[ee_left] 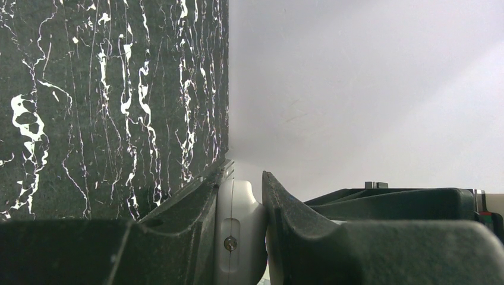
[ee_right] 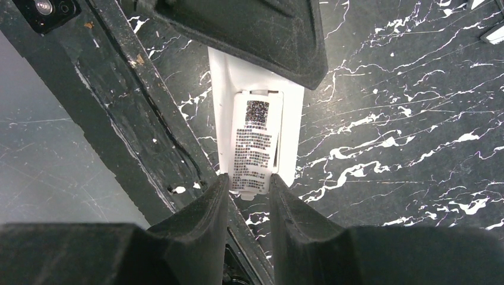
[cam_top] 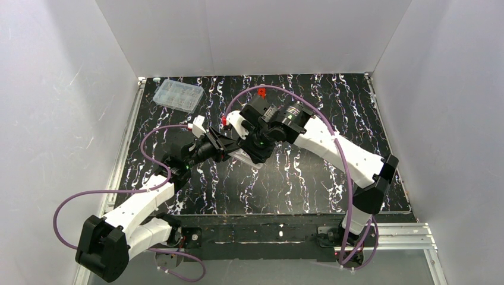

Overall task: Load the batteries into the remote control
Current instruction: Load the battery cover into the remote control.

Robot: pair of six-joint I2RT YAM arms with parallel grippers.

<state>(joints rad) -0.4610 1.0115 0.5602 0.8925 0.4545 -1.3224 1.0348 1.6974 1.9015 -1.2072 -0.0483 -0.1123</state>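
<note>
Two claws meet at the middle of the overhead view, both at the remote control (ee_right: 291,119). The left claw (ee_left: 245,181) is clenched on the remote's white body, holding it over the marbled black table (cam_top: 309,178). In the right wrist view one of its dark fingers covers the remote's far end, at top centre of the frame. The right claw (ee_right: 249,187) sits at lower centre of that view. Its fingers are partly closed to either side of the near end of the battery cover (ee_right: 255,148), the labelled panel on the remote's back. Whether they pinch the cover or only rest against it, I cannot tell.

By my reading the step in hand is opening the battery bay: the cover sits loose and askew over it, so no cell can go in yet. The next move calls for lifting that panel away while the left claw stops the body twisting. After that come the batteries, none of which I can make out.

One clear compartment box (cam_top: 178,95) lies at the upper left of the overhead view, well apart from the claws. What its cells hold is too small to tell.
</note>
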